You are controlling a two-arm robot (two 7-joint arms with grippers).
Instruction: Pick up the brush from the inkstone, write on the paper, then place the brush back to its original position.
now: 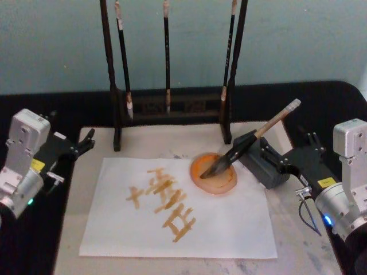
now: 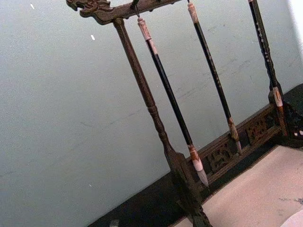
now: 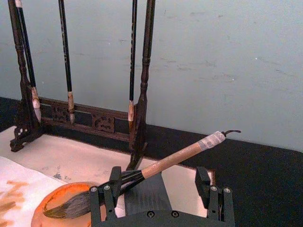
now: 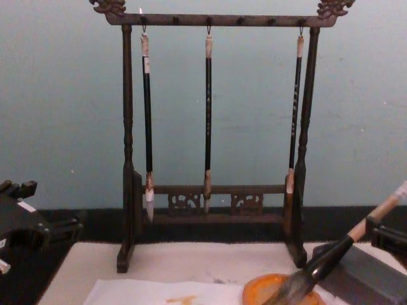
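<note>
The brush (image 1: 252, 139) is found lying at a slant, its pale tan upper handle raised toward the far right and its black lower section sloping down to the left. Its bushy dark tuft is rested in the orange inkstone (image 1: 214, 173), which is set on the far right part of the paper (image 1: 229, 229). The paper, a thin white sheet, is laid flat and is marked with orange-brown strokes left of the inkstone.

A dark carved wooden rack (image 4: 216, 190) was seen, a matt white paper (image 1: 229, 223), a cream felt-like mat (image 1: 149, 140), a glossy orange dish (image 1: 213, 175), and a bristled brush (image 1: 252, 140).
</note>
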